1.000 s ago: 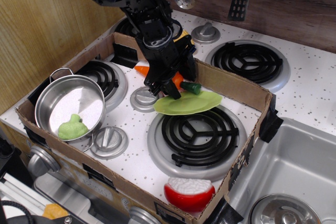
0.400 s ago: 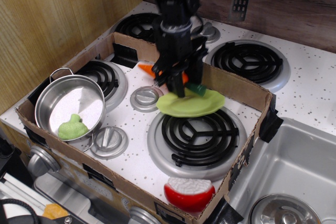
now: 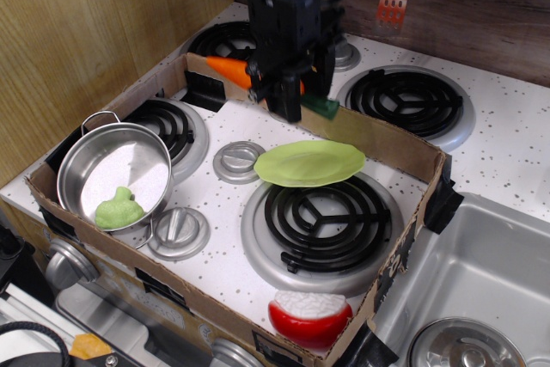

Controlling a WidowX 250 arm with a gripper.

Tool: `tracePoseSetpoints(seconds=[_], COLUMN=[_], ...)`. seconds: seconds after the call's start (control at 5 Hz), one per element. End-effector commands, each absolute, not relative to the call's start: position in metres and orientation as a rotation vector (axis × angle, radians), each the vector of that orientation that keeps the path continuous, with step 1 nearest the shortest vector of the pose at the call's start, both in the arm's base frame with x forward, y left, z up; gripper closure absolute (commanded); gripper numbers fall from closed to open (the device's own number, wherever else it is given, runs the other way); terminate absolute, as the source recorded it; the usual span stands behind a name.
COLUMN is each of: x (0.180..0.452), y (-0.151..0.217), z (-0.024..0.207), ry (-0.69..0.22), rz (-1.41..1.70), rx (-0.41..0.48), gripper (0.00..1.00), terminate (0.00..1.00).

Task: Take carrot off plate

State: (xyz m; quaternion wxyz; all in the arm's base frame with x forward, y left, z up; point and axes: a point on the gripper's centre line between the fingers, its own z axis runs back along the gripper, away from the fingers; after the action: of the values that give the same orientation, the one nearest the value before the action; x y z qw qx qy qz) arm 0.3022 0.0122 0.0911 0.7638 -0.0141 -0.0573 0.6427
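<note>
The orange carrot [image 3: 230, 70] with its dark green stub [image 3: 321, 107] hangs level in my gripper [image 3: 279, 92], which is shut on its middle, well above the stove. The lime-green plate [image 3: 309, 163] lies bare on the near-right burner's back edge, below and slightly in front of the gripper. The carrot is clear of the plate and level with the cardboard box's back wall.
A cardboard box wall [image 3: 387, 139] rings the stove top. A steel pot [image 3: 112, 174] with a small green lumpy toy [image 3: 119, 209] stands at the left. A red and white toy [image 3: 309, 315] lies at the front. Stove knobs [image 3: 236, 159] sit between the burners. A sink [image 3: 481, 281] is at the right.
My gripper has risen and moved back with the carrot, lifting it off the plate. The plate has stayed on the burner.
</note>
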Motion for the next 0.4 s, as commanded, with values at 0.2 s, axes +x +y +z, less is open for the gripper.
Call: tracePoseSetpoints(seconds=[0.2], x=[0.234], y=[-0.035], z=[0.093], ry=[-0.062], rz=[1.635], rx=[-0.062], gripper=[1.00], terminate=[0.00])
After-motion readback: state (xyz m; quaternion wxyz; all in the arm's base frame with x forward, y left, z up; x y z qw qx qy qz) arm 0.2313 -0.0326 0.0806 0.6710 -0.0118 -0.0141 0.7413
